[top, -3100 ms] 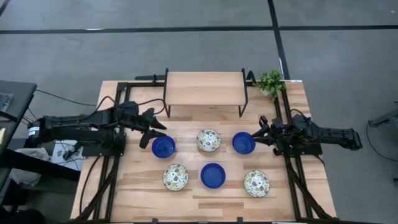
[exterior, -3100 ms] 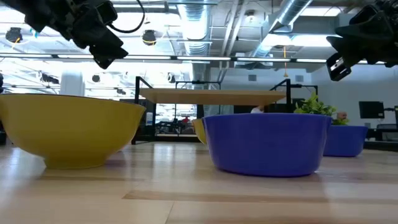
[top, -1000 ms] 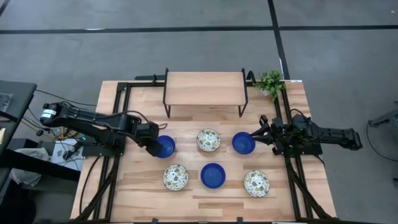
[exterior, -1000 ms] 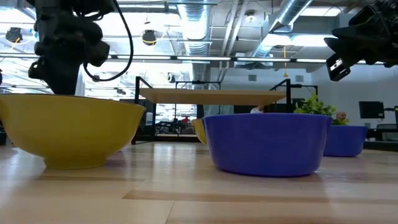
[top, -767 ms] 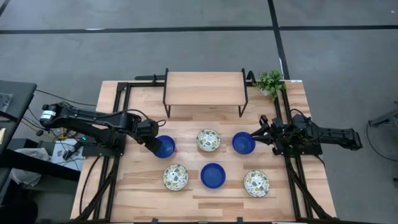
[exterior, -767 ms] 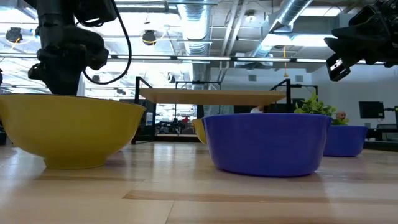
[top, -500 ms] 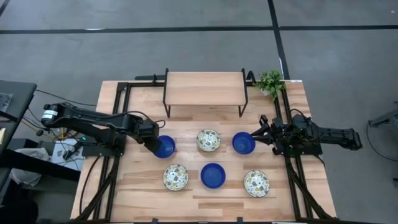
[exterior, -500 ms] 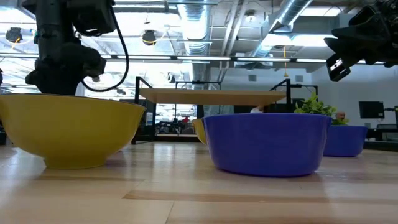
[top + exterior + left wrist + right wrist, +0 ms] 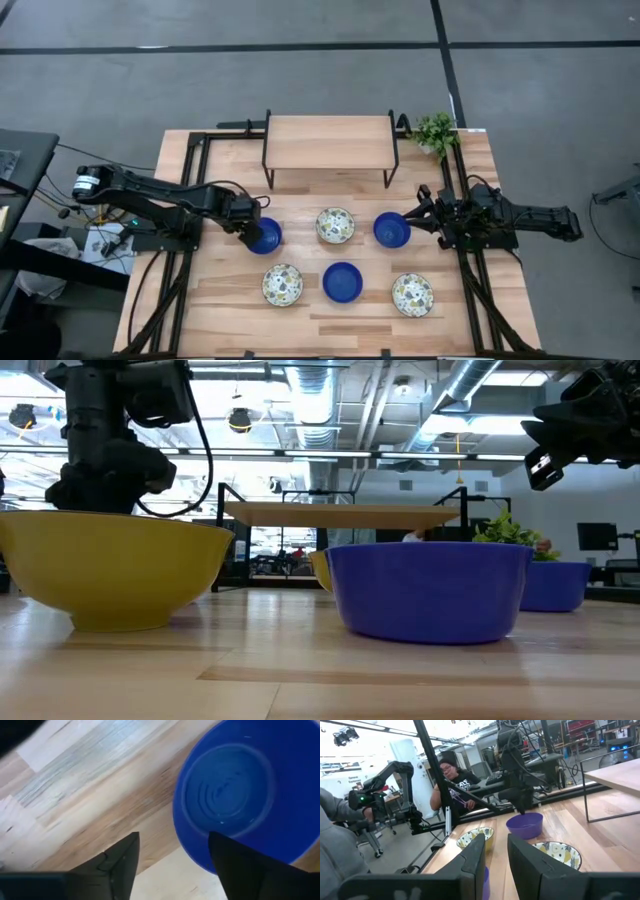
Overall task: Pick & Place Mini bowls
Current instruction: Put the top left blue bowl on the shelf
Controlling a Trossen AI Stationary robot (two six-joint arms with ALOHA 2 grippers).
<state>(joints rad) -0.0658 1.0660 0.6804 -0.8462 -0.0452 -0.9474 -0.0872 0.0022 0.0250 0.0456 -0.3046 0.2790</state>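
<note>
**Blue bowl's rim straddled by spread left fingers**

Cobalt mini bowl (image 9: 265,236) at the left end of the back row, under the left gripper (image 9: 247,229). Seen through the left wrist camera: one dark finger (image 9: 122,862) outside the rim over bare wood, the other inside, over the blue wall; jaws wide apart, nothing clamped, bowl resting on the wooden table (image 9: 230,300). To the gripper's right along the same row: a floral mini bowl (image 9: 335,225), then a second blue mini bowl (image 9: 391,230). Nearer the table's front edge: a floral bowl (image 9: 283,285), a blue bowl (image 9: 343,282), another floral bowl (image 9: 412,294). Beyond the gripper, at the back of the table, a wooden shelf on black legs (image 9: 329,143), with a small green plant (image 9: 436,131) at the far right corner.

Right gripper (image 9: 420,214) parked just beside the second blue bowl, on its right, fingers narrowly apart with nothing between them in the right wrist camera. Past those fingers, a seated person (image 9: 451,782) in the room behind.
</note>
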